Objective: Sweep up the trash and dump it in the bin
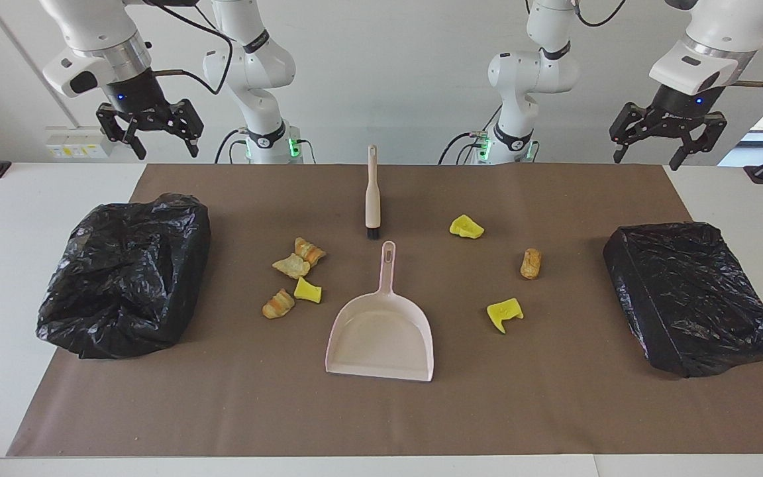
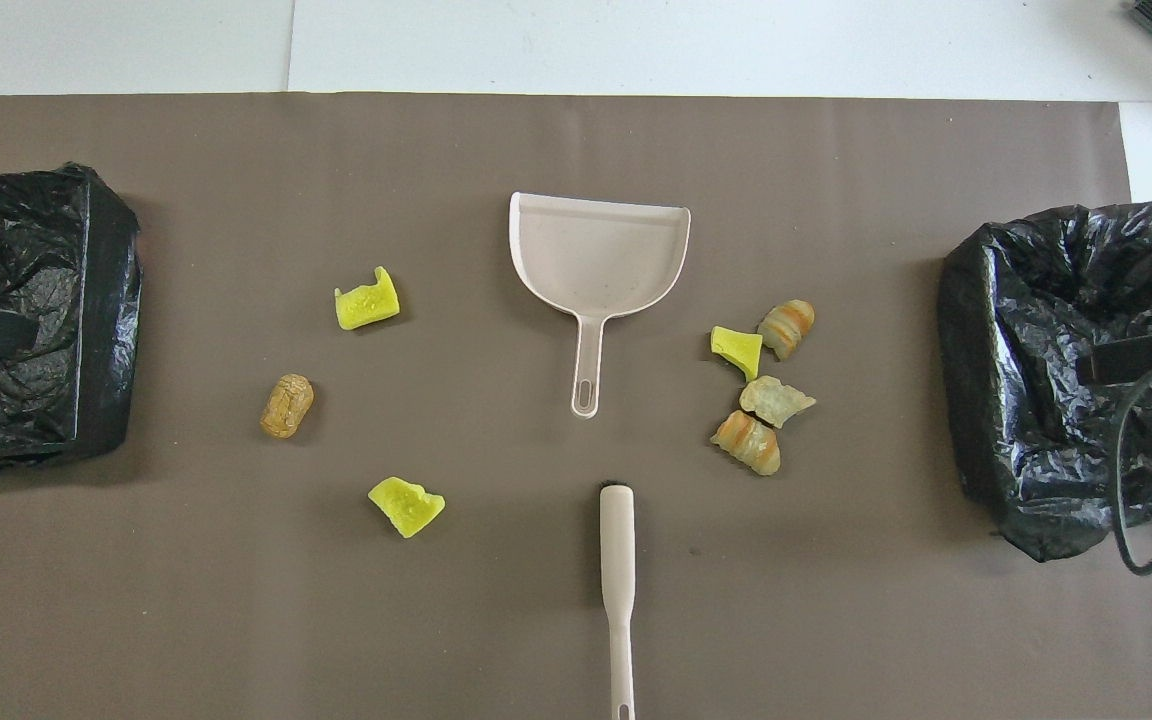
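Several bits of trash lie on the brown mat. A cluster (image 1: 295, 278) (image 2: 761, 390) of yellow wedge and golden-brown lumps lies toward the right arm's end. Toward the left arm's end lie a yellow wedge (image 1: 466, 226), a brown lump (image 1: 531, 263) and another yellow wedge (image 1: 505, 313). Between them rest the pale pink dustpan (image 1: 381, 331) (image 2: 598, 250) and, nearer the robots, the beige brush (image 1: 372, 192) (image 2: 617, 560). A black-bagged bin (image 1: 126, 271) (image 1: 693, 295) stands at each end. My right gripper (image 1: 166, 149) and left gripper (image 1: 646, 159) hang open and hold nothing, high up near the two bins.
The brown mat (image 1: 554, 411) covers most of the white table. The dustpan's handle points at the brush's bristles, with a small gap between them. A black cable (image 2: 1136, 520) hangs over the bin at the right arm's end in the overhead view.
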